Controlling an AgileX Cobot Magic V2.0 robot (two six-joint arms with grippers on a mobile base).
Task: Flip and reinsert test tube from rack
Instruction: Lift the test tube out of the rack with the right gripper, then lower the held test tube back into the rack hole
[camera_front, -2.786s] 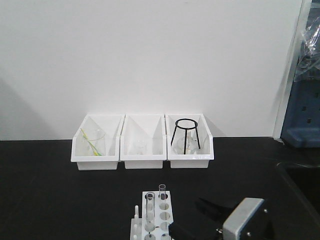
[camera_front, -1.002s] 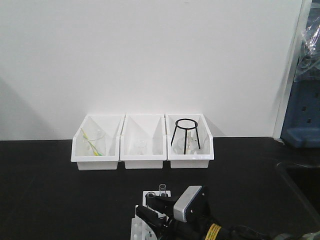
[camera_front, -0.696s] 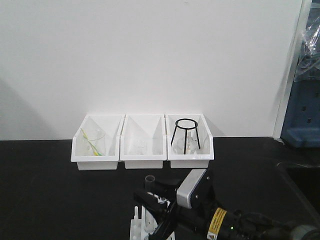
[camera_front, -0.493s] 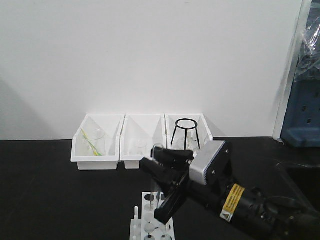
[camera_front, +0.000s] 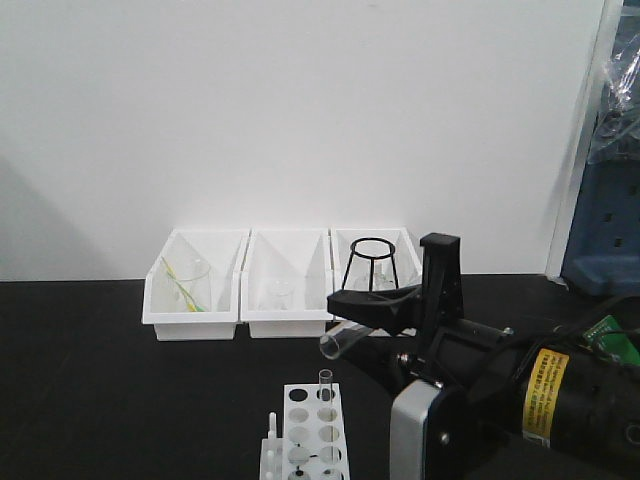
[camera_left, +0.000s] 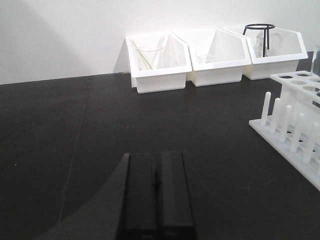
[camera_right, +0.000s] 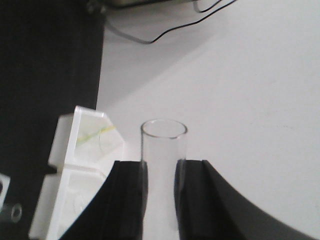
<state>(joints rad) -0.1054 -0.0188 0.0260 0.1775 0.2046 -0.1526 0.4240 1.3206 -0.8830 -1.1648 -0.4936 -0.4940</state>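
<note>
My right gripper (camera_front: 350, 325) is shut on a clear glass test tube (camera_front: 338, 343) and holds it tilted above the white rack (camera_front: 312, 432), open rim toward the left. In the right wrist view the tube (camera_right: 163, 142) sits between the two black fingers, rim sticking out past their tips, gripper (camera_right: 161, 167). A second alike tube (camera_front: 325, 386) stands upright in a far hole of the rack. My left gripper (camera_left: 157, 165) is shut and empty, low over the black table, left of the rack (camera_left: 295, 125).
Three white open-fronted bins stand at the back wall: the left one (camera_front: 192, 300) holds a beaker with a yellow-green stick, the middle one (camera_front: 287, 300) a small beaker, the right one (camera_front: 380, 310) a black ring stand. A blue cabinet (camera_front: 605, 240) stands at the right.
My right gripper closed on one tube, lifted it out of the rack and turned, so the tube went from upright to tilted with its rim pointing left. The other tube stayed.
</note>
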